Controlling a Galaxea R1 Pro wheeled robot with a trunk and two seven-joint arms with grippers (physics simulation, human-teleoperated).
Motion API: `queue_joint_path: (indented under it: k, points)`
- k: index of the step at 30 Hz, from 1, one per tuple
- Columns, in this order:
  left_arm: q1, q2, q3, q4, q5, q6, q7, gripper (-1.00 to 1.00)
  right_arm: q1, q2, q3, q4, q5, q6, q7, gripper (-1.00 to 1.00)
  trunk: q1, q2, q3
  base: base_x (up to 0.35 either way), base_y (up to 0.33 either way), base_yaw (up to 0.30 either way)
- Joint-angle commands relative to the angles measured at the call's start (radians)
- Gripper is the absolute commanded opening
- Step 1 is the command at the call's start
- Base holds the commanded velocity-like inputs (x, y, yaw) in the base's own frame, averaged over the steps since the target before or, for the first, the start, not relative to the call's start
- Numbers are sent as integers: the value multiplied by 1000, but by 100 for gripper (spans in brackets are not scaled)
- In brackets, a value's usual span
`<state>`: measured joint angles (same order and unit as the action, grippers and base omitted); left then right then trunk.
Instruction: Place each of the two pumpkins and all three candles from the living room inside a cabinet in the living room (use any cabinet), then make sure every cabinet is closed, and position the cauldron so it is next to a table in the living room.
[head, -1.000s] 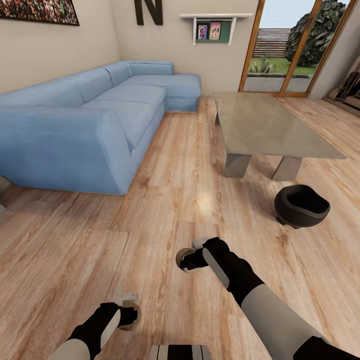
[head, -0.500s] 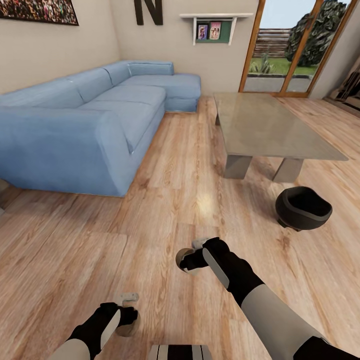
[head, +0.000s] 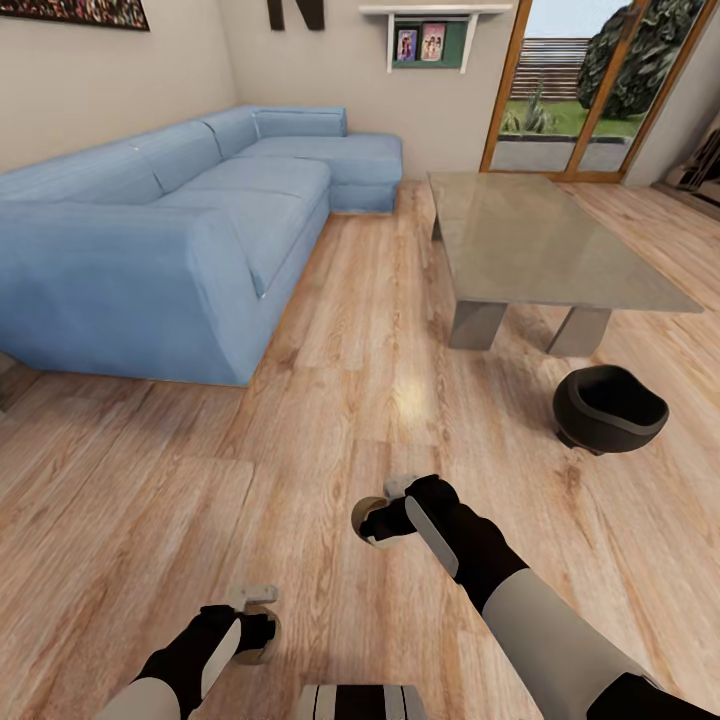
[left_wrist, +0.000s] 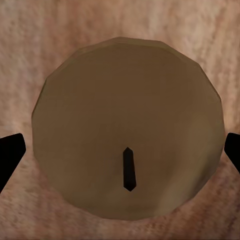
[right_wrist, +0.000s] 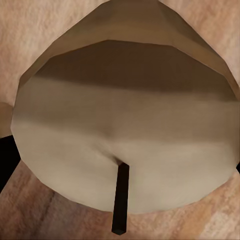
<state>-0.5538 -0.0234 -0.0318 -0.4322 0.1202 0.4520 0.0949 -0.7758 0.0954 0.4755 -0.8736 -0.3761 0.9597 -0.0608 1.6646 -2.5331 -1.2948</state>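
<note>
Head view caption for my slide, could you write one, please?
Both grippers carry candles past blue sofa, cauldron beside glass table.

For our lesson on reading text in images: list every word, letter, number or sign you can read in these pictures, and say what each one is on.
"N": a large dark letter on the far wall above the sofa, its top cut off by the picture's edge.
Framed pictures on the wall shelf: too small to read.
Wall picture at the upper left: blurred, no readable text.
The candles in the wrist views carry no markings.
</note>
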Motion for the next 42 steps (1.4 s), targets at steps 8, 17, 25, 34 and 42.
queue_joint_path:
  k: [8, 17, 25, 34, 42]
  points:
    - [0, 0, -3, -2, 10, 4, 8, 100, 0, 0, 2, -2, -10, 4, -9, -100, 0, 0, -1, 0, 0, 0]
    - [0, 0, -3, -2, 10, 4, 8, 100, 0, 0, 2, -2, -10, 4, -9, -100, 0, 0, -1, 0, 0, 0]
    - [0, 0, -3, -2, 10, 4, 8, 100, 0, 0, 2, -2, -10, 4, -9, -100, 0, 0, -1, 22, -13, 0]
    - [0, 0, -3, -2, 10, 4, 8, 100, 0, 0, 2, -2, -10, 3, -9, -100, 0, 0, -1, 2, -1, 0]
    - [0, 0, -3, -2, 10, 4, 8, 100, 0, 0, 3, -2, -10, 3, -9, -100, 1, -1, -8, 0, 0, 0]
